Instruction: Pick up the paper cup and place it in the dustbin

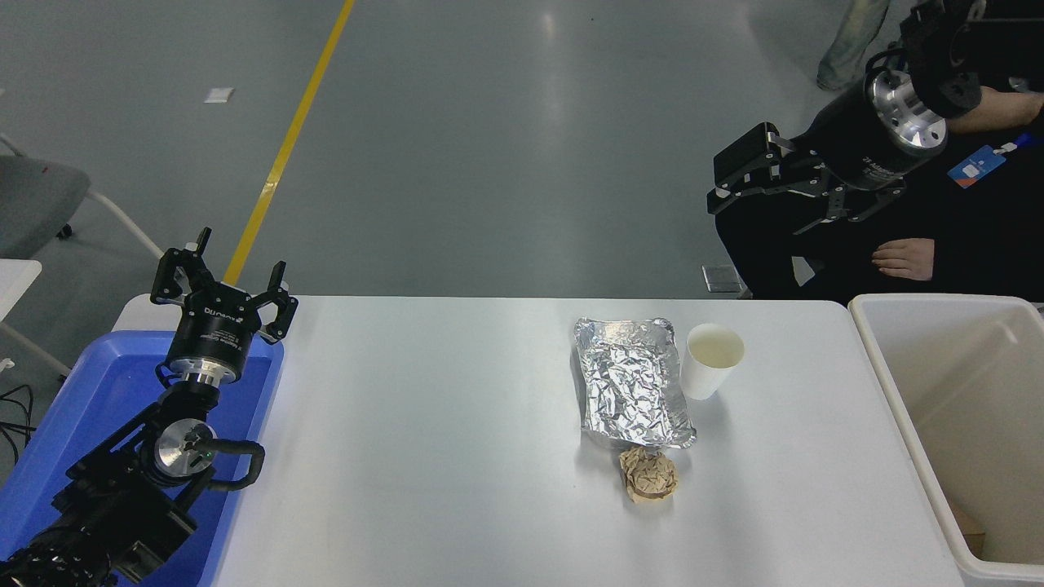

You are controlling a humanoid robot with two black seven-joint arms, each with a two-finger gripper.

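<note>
1. My right gripper (738, 196) hangs high at the upper right, beyond the far edge of the white table (449, 456), with its fingers spread apart and nothing between them. It is well apart from the paper cup (711, 360).
2. The paper cup stands upright near the far right of the table, mouth up, just beside the right edge of the silver foil tray (632, 381). I cannot tell whether the two touch.
3. The dustbin (889, 383) sits off the table's right end, its mouth open toward me, near the cup.
4. My left gripper (222, 287) is parked at the lower left over the blue bin (57, 440), claws apart and empty.
5. For the reach, I judge it best to bring the right gripper down onto the cup from its right side, clear of the foil, so one finger does not catch the tray.
6. I would close gently around the cup wall below the rim; thin paper likely crushes or tips under a hard squeeze.
7. A person's hand (901, 259) rests beyond the bin, so I keep my path low and short.
8. The crumpled brown paper ball (648, 475) lies nearer me, out of the way.
</note>
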